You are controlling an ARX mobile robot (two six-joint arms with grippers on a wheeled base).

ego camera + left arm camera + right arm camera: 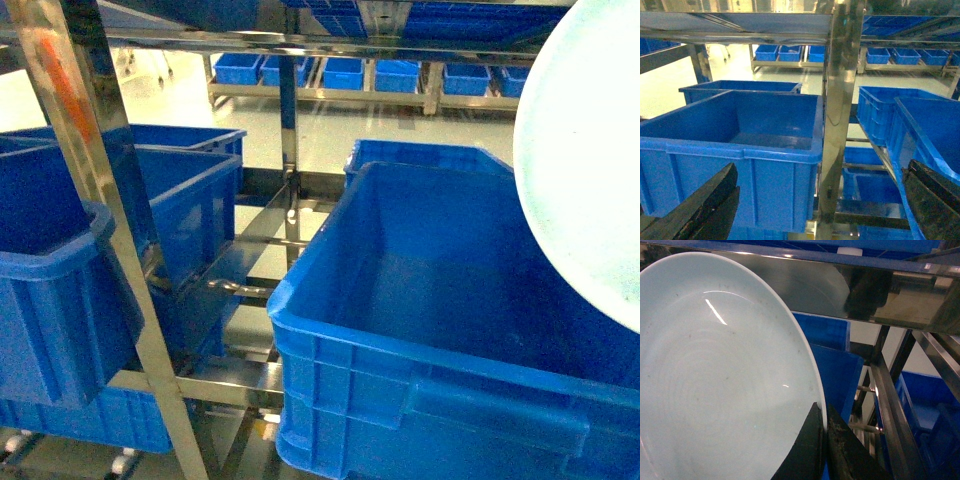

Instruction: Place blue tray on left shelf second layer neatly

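The blue tray (590, 150) is a pale, glossy round plate, held up on edge at the far right of the head view and partly cut off by the frame. It fills the left of the right wrist view, where my right gripper (822, 412) is shut on the blue tray (725, 375) at its rim, one finger on each face. My left gripper (822, 167) is open and holds nothing. Its dark fingers (705, 205) frame a steel shelf post (840, 100). Neither gripper shows in the head view.
The left shelf's slanted steel upright (90, 170) carries deep-blue crates (60, 290) on its layers. A large deep-blue crate (450, 300) sits close in front on the right. A steel beam (880, 295) runs overhead by the tray. More crates (340, 72) stand in the background.
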